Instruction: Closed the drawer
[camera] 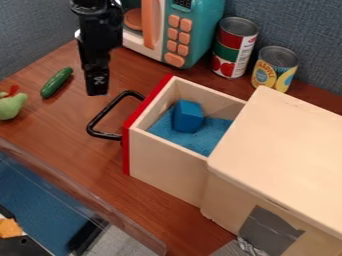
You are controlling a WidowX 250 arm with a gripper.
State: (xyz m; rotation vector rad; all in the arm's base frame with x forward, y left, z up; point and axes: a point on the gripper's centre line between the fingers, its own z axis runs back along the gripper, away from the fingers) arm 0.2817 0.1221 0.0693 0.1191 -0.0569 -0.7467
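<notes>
Hanging at ten o'clock from open red-fronted drawer, with jaws spread or pressed together, cannot tell which

The place looks like a robotics lab, set up in an office-like space. A black robot arm hangs over a wood-grain surface, with blue-grey fabric partition panels rising behind. Kitchen-play props stand on the surface: a teal toy microwave, two food cans and a toy cucumber. Near them, a strip of grey tape on the plain wooden drawer cabinet gives the place the look of an improvised test station.
</notes>
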